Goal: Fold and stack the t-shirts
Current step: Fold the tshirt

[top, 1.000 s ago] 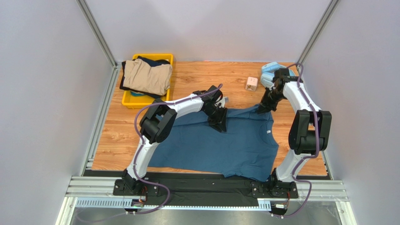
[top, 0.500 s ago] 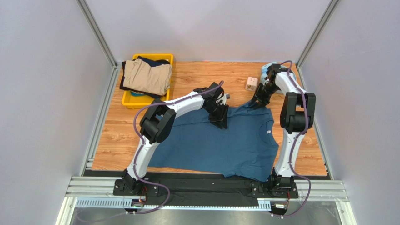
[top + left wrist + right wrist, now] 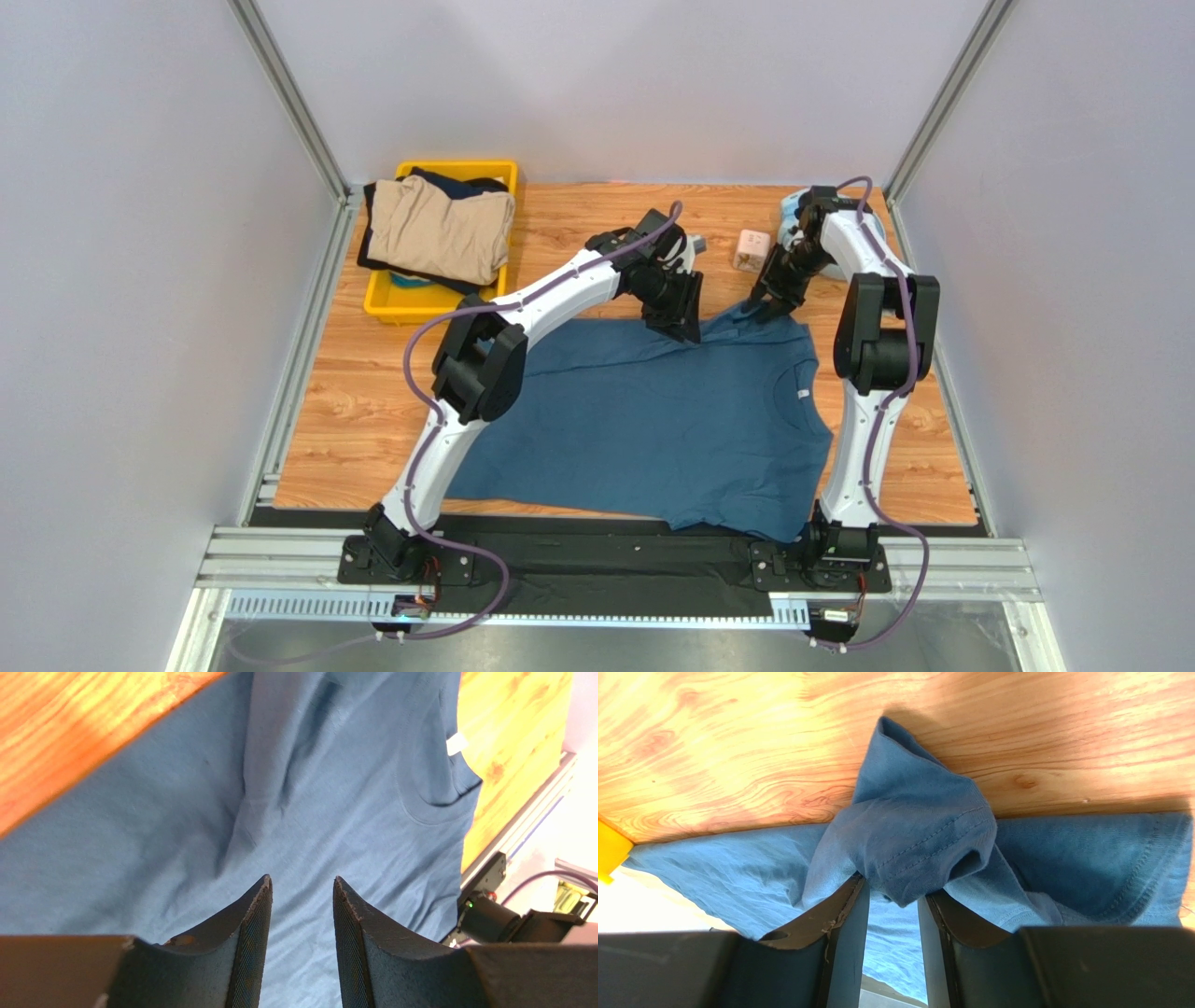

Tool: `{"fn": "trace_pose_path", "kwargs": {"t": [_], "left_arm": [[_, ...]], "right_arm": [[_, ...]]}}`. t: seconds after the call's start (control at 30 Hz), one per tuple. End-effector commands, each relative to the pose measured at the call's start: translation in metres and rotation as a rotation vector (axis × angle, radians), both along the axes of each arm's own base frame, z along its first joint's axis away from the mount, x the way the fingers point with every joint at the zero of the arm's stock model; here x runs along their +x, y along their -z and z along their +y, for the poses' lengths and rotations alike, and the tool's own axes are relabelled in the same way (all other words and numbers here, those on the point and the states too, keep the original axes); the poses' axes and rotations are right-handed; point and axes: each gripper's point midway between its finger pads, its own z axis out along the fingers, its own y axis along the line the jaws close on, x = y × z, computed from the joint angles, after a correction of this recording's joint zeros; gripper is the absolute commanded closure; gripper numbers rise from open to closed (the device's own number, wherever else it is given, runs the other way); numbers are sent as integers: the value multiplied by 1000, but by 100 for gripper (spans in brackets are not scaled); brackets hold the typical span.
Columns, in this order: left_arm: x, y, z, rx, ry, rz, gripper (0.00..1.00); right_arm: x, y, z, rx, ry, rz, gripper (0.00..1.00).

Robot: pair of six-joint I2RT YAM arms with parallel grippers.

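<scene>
Plain grey walls (image 3: 140,280) close in the left side, with a slanted metal post (image 3: 288,98) in the corner. The table (image 3: 351,406) has a warm wood-grain top. At its far left corner sits a yellow bin (image 3: 382,301) holding a bunched tan t-shirt (image 3: 442,228), which lies on a dark navy garment (image 3: 452,179) and spills over the bin's left rim.

The left arm (image 3: 547,294) reaches out over the middle of the table. In the wrist view the left jaws are spread, with nothing between them, above the far edge of the dark teal-blue t-shirt (image 3: 645,420). That shirt lies spread flat across the middle of the table, its collar and white label (image 3: 800,398) toward the right and its near right corner lying over the table's near edge.

A small pale block (image 3: 751,249) stands on bare wood at the far side, just beside the right arm (image 3: 881,336). The right jaws are pressed on a bunch of hemmed cloth at the shirt's far right corner, which is raised off the wood. A bit of light-blue headphones (image 3: 794,210) shows behind that arm. A second metal post (image 3: 954,84) and grey wall close in the right side.
</scene>
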Motion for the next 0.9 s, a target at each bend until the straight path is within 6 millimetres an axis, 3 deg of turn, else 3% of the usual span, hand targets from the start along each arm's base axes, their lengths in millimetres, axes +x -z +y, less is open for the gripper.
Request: {"fn": "trace_pose_path", "kwargs": {"t": [0.0, 0.17, 0.27, 0.3, 0.33, 0.43, 0.47, 0.5, 0.53, 0.63, 0.77, 0.87], "left_arm": [[6, 12, -5, 4, -8, 19, 55], [8, 18, -10, -13, -13, 36, 55], [6, 18, -7, 0, -7, 23, 55], [4, 24, -2, 19, -10, 28, 55], [1, 27, 1, 28, -5, 32, 55], [-8, 38, 16, 59, -10, 58, 55], [-8, 32, 16, 43, -18, 50, 55], [-16, 45, 26, 65, -26, 81, 55], [-17, 39, 29, 56, -32, 75, 55], [-24, 46, 39, 58, -51, 91, 55], [-29, 48, 50, 76, -52, 93, 55], [-31, 48, 58, 87, -62, 94, 55]], "right_arm": [[-10, 0, 8, 19, -11, 5, 64], [-22, 4, -2, -46, -40, 5, 57], [-17, -21, -23, -174, -48, -87, 53], [-13, -43, -28, -209, -41, -148, 53], [-12, -51, -34, -237, -36, -170, 52], [-13, -85, -26, -218, -24, -264, 50], [-15, -89, -20, -209, -35, -278, 48], [-18, -90, -15, -199, -48, -277, 48], [-24, -86, -8, -179, -68, -262, 48], [-34, -70, 20, -154, -138, -239, 48], [-40, -38, 36, -117, -158, -181, 49], [-40, -27, 50, -91, -181, -154, 49]]}}
